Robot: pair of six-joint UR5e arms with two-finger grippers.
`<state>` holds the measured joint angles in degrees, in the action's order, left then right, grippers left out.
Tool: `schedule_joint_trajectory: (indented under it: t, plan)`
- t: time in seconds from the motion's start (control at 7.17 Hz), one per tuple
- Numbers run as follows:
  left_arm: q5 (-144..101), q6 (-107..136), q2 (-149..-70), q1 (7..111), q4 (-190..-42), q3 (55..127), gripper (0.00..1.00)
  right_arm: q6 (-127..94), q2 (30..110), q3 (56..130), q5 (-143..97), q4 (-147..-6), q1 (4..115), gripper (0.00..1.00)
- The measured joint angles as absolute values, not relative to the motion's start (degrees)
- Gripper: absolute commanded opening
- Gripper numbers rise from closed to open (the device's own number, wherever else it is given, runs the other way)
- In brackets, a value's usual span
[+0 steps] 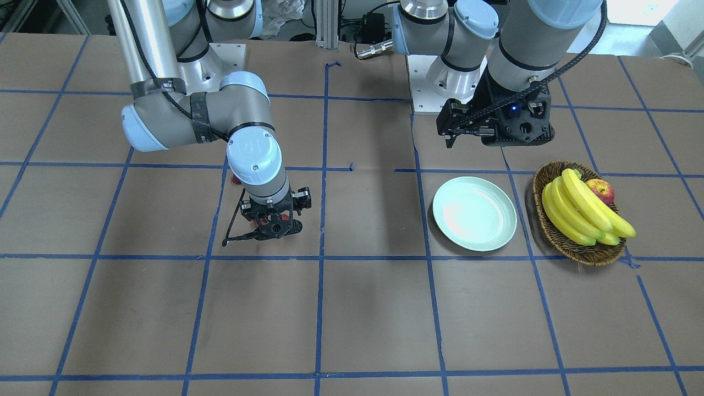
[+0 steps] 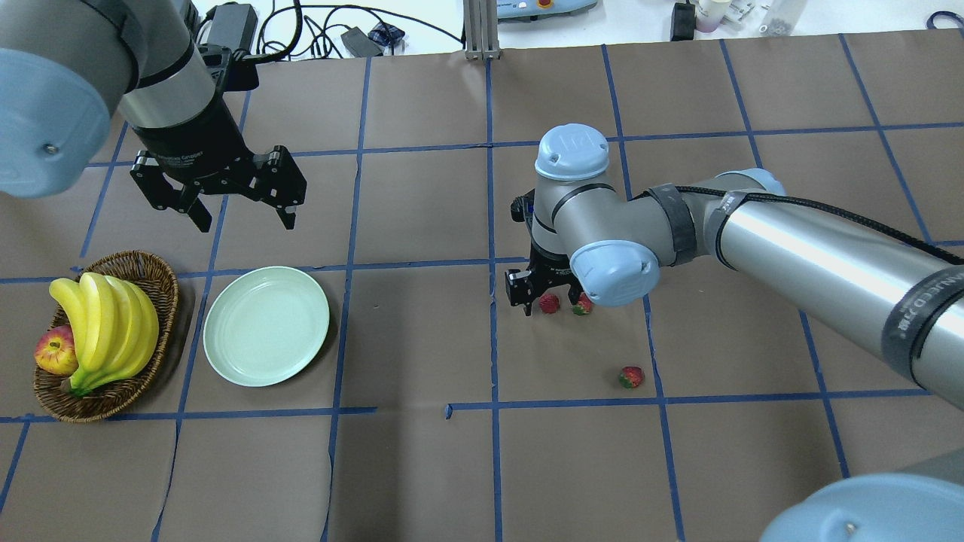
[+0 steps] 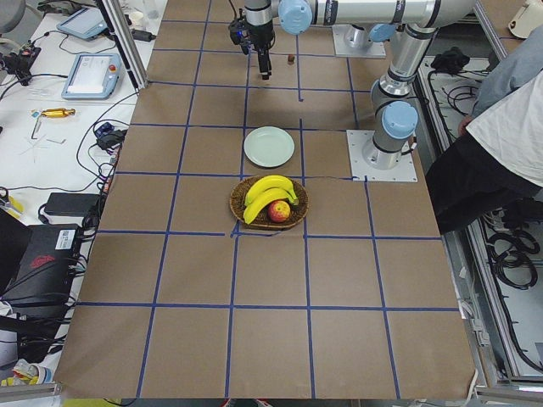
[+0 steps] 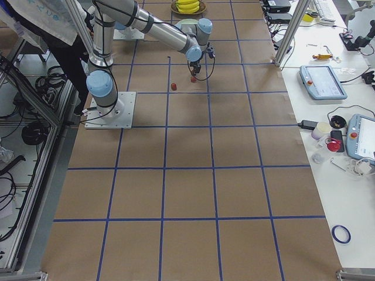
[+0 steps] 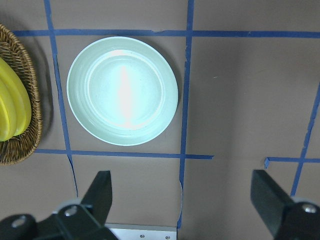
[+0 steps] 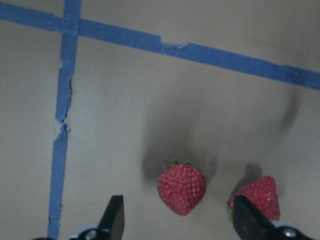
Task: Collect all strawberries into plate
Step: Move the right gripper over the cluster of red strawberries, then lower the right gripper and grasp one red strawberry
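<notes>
Brown paper gridded with blue tape covers the table (image 2: 422, 467). On the robot's right side the right arm is stretched far out, elbow bent and wrist turned straight down, so the right hand (image 2: 546, 292) points at the tabletop, low over the fruit. Its fingers (image 6: 114, 220) are spread and grip nothing. The first strawberry (image 6: 181, 189) lies on the paper in the gap between them, with clear space on either side. The second strawberry (image 6: 260, 196) sits just beside the other finger, partly hidden behind it. The third strawberry (image 2: 631, 377) lies by itself on the paper, nearer the robot's base and apart from the pair. All three are well away from the plate (image 2: 266, 325), which rests on the table on the robot's left side, just beside a wicker basket (image 2: 167, 290) holding bananas (image 2: 105, 324) and an apple (image 2: 54, 352). The left arm hangs above the table beyond the plate, its left hand (image 2: 247, 220) raised and facing down, fingers wide apart, released.
</notes>
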<state>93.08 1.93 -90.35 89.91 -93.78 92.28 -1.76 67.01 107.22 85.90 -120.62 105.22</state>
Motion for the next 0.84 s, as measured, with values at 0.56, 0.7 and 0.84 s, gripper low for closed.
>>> schedule_joint_trajectory:
  t: [0.56, 0.7, 0.84]
  plan:
    - [93.08, 1.89, -90.35, 89.91, -93.78, 92.28, 1.0, -1.1, 66.76, 106.83, 85.97, -120.77, 106.06, 0.8]
    - [93.08, 1.87, -90.35, 89.91, -93.8, 92.28, 1.0, -0.92, 66.58, 106.83, 86.03, -120.78, 106.08, 0.74]
    - [93.08, 1.85, -90.35, 89.91, -93.83, 92.28, 1.0, -0.73, 66.3, 106.81, 86.17, -120.8, 106.08, 0.66]
